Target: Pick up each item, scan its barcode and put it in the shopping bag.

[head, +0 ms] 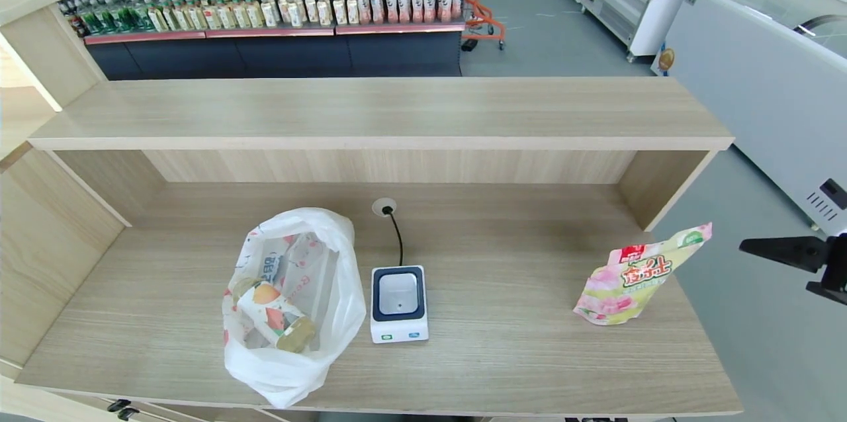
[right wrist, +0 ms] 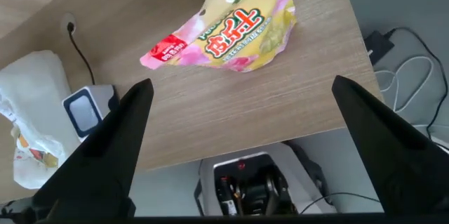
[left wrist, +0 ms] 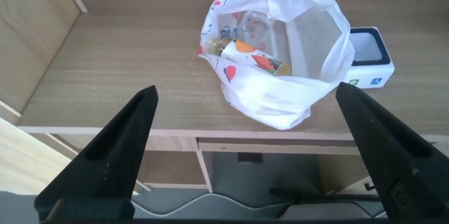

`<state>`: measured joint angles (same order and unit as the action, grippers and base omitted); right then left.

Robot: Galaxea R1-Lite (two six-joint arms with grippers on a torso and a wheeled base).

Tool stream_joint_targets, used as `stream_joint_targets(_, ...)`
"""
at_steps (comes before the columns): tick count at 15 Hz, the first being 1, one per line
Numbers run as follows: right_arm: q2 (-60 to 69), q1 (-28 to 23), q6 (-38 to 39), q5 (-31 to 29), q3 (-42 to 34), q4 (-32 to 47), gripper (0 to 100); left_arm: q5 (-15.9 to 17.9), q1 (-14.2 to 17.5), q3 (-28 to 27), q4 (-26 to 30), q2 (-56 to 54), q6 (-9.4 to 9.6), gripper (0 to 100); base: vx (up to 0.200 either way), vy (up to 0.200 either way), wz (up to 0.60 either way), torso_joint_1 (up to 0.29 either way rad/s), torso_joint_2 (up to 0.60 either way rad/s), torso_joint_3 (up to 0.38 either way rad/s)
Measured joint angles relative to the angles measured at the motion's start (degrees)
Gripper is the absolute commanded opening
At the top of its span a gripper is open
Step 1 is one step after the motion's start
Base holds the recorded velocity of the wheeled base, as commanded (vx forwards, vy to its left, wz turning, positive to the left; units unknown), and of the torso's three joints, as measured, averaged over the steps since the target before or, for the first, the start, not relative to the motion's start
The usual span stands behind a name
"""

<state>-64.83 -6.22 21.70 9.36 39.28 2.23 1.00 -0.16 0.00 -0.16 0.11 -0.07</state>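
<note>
Your left claw (left wrist: 247, 89) and right claw (right wrist: 242, 82) gape empty — pouch (head: 635, 276) unscanned on the bench (head: 516, 356), so grasp it next.

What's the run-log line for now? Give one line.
bag: bottle inside | pouch: on counter, right of scanner | left claw: open | right claw: open

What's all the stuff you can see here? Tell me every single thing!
shopping bag: one, white, left part of the counter, open, items inside
scanner: one, white with dark frame, mid-counter, beside the bag
cable: one, black, from scanner to a hole in the counter
snack pouch: one, pink and yellow-green, near the counter's right end
counter: one, light wood
drink bottles: many, mixed colours, red shelves behind
freezers: two, white, floor at right
left hand: one, black, open, empty, near the bag
right hand: one, black, open, empty, near the pouch
</note>
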Motion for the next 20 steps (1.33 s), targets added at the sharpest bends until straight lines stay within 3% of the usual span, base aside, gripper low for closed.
stream_joint_targets(2, -1.71, 0.29, 1.8, -1.45, 1.51, -0.05, 100, -0.05, -0.06, 0.0, 0.02, 0.0, 0.0, 100, 0.0, 0.0, 0.0, 0.0, 0.0, 0.0)
stream_joint_targets(6, -7.11, 1.4, 12.51, -3.68, 7.63, 0.17, 100, -0.05, -0.02, 0.0, 0.0, 0.0, 0.0, 100, 0.0, 0.0, 0.0, 0.0, 0.0, 0.0)
stream_joint_targets(11, -12.96, 2.43, 24.42, -4.58, 9.17, 0.09, 100, -0.05, -0.02, 0.0, 0.0, 0.0, 0.0, 100, 0.0, 0.0, 0.0, 0.0, 0.0, 0.0)
stream_joint_targets(20, -25.58, 2.19, 24.88, -7.4, 8.55, -5.57, 100, -0.02, -0.05, 0.0, 0.0, 0.0, 0.0, 100, 0.0, 0.0, 0.0, 0.0, 0.0, 0.0)
